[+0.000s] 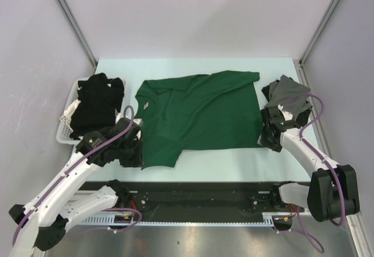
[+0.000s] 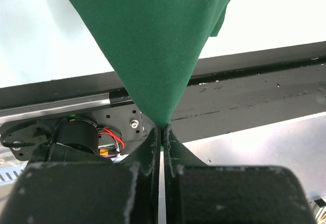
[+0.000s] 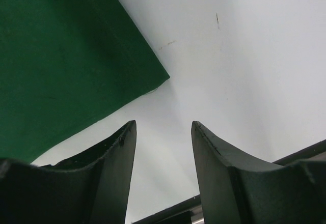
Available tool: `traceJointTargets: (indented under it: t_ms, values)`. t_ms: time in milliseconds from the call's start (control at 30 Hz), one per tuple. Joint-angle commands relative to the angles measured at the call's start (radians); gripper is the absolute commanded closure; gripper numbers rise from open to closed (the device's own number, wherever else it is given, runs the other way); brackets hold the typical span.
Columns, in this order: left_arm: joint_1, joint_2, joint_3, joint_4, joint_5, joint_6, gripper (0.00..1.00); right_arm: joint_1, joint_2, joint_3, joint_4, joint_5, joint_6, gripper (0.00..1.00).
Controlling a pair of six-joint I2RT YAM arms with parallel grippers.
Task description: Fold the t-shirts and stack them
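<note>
One dark green t-shirt (image 1: pixel 198 114) lies spread across the middle of the table (image 1: pixel 234 159), neck to the left. The left gripper (image 2: pixel 163 130) is pressed together on a pinched peak of that green cloth at the shirt's near-left end. The right gripper (image 3: pixel 163 127) hangs spread and empty just beside the near-right corner, not touching it. Folding of this shirt looks barely begun. Next, I judge, the right claw must close on that corner so both arms can carry the near edge over. Black t-shirts (image 1: pixel 99 102) sit heaped in the white basket (image 1: pixel 65 129) at left, and a grey t-shirt (image 1: pixel 286 90) lies folded on a stack at right.
</note>
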Motion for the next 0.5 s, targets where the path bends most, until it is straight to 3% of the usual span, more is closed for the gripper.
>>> traceJointTargets:
  t_ms: [0, 467]
  values:
    - [-0.001, 0.008, 0.047, -0.121, 0.025, -0.018, 1.0, -0.004, 0.011, -0.007, 0.067, 0.022, 0.016, 0.48]
    - [-0.001, 0.02, 0.053, -0.133, 0.032, -0.01, 1.0, -0.01, 0.078, -0.009, 0.106, 0.074, 0.003, 0.5]
